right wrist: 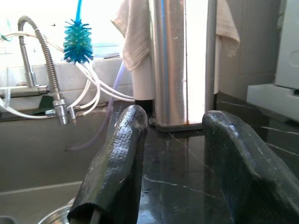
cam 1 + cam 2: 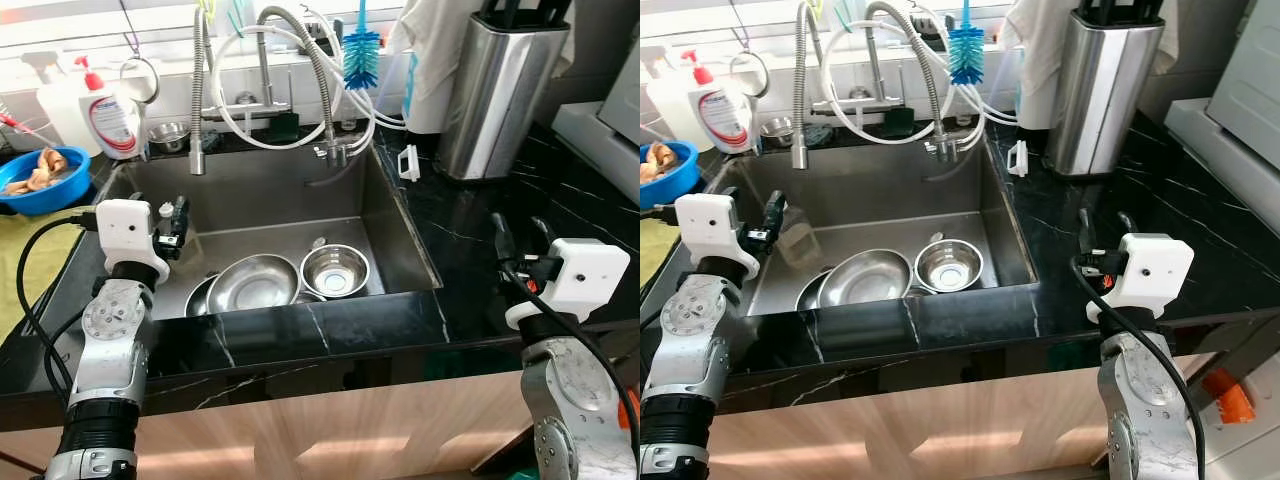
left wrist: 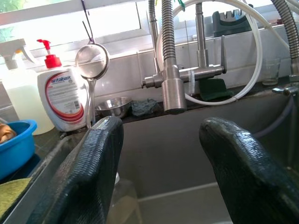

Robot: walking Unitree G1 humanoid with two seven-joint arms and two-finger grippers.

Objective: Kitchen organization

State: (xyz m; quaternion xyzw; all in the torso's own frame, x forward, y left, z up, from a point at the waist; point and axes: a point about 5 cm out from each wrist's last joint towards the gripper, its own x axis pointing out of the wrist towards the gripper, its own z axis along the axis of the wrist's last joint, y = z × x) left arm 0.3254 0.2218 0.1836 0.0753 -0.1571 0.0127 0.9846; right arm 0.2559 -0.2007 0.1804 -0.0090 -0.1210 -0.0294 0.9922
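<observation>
Right now both pincers are spread and empty: left pincer (image 2: 178, 222) over the sink (image 2: 395, 225), right pincer (image 2: 520, 238) above the tabletop (image 2: 470, 240). Steel bowls (image 2: 335, 270) lie nested below; a careless grab could slip and clatter.

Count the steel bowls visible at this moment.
4. Three lie in the sink: a large bowl, a small bowl, and a third bowl partly hidden beneath. A ledge bowl sits beside the soap bottle. More may be hidden.
</observation>
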